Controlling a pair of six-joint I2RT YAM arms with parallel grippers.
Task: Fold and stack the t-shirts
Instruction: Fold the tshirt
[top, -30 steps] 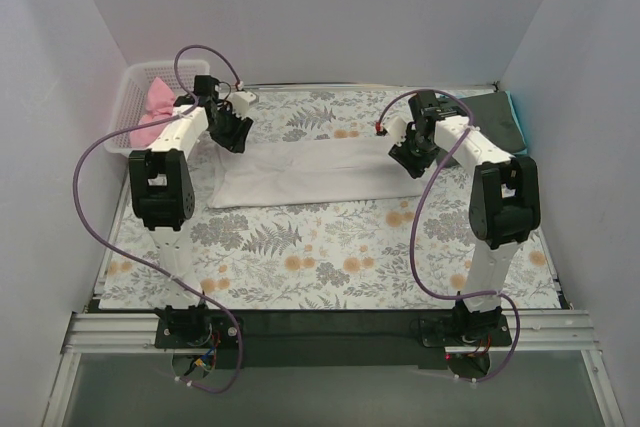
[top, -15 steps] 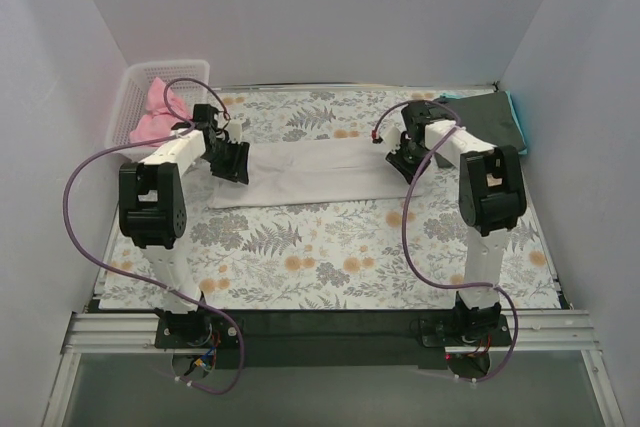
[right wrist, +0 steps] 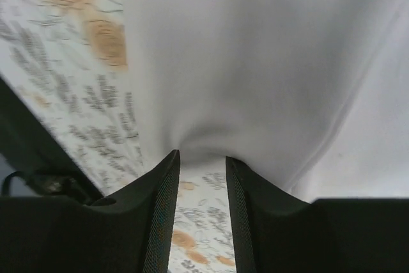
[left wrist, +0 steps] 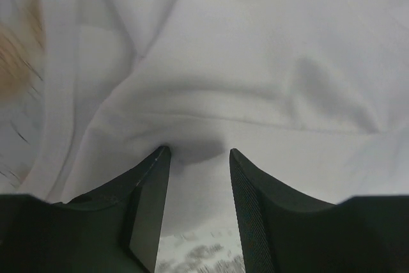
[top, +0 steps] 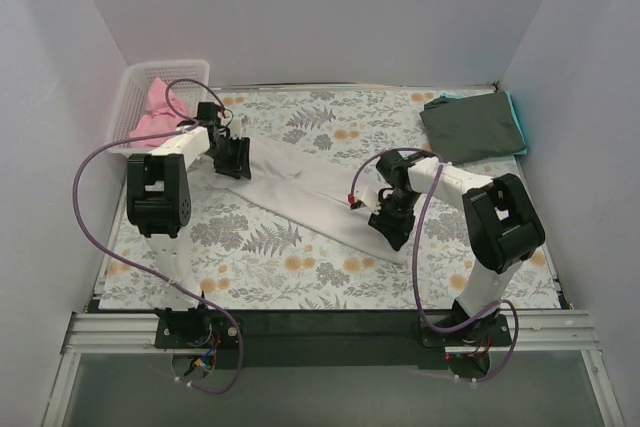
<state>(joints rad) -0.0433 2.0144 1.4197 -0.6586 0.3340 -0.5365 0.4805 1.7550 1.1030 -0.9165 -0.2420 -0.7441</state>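
- Slippage is the chief hazard: the white t-shirt (left wrist: 255, 62) is not pinched at either end, so a quick or uneven move could shift the cloth and the fold would be spoiled.
- Bunching is a second hazard: the slack middle could be dragged or twisted against the tabletop (top: 300, 282) if the two arms are not moved together.
- The left pincer (left wrist: 195, 153) is pressed onto a ridge of white cloth, and its fingers stand apart with no fabric gripped between them.
- The right pincer (right wrist: 201, 156) is likewise part open at the shirt's edge, with patterned tabletop seen beneath it.
- From above, the white t-shirt is seen as a long strip laid diagonally, from the left pincer at the far left to the right pincer nearer the front.
- Farther out, the dark grey-green t-shirt (top: 472, 125) is laid folded on the teal t-shirt (top: 517, 117) at the far right, and the pink t-shirt (top: 155, 119) is seen in the basket (top: 170, 68).
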